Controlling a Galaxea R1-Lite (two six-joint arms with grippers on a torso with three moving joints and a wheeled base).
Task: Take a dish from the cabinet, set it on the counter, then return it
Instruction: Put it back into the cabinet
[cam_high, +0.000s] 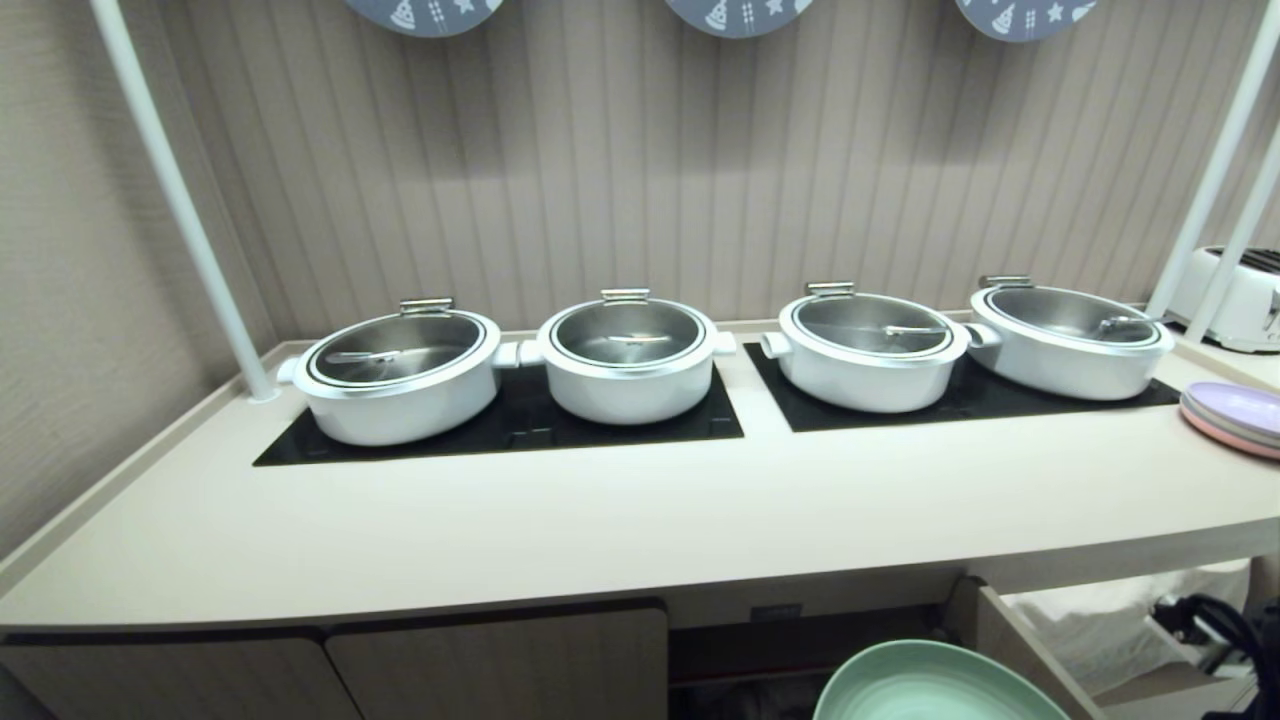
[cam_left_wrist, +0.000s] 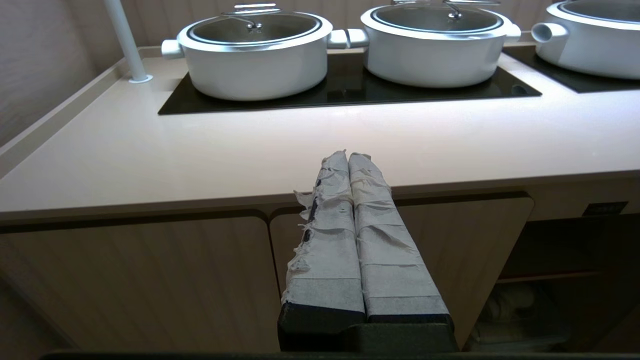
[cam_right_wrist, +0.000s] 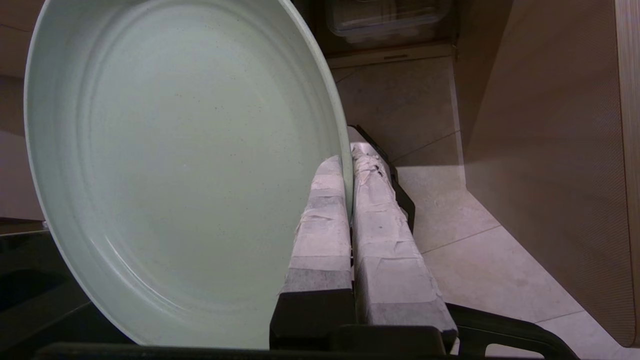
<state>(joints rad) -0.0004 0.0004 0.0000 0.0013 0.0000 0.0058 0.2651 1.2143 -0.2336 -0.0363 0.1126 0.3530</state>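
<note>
Right gripper (cam_right_wrist: 350, 165) clamped on the rim of the mint-green dish (cam_right_wrist: 185, 165); taped fingers (cam_right_wrist: 325, 225) pinch the edge between them, the plate's face spreading away to one side of the jaws.

In the head view the dish (cam_high: 930, 685) sits low, below the counter's (cam_high: 600, 520) front edge, in front of the open cabinet (cam_high: 800, 650).

Judgement: the counter lies above and beyond the plate, so the coming move is up and forward over the lip.

Left gripper (cam_left_wrist: 350, 160) closed, empty, parked before the shut doors, farther from the dish.
</note>
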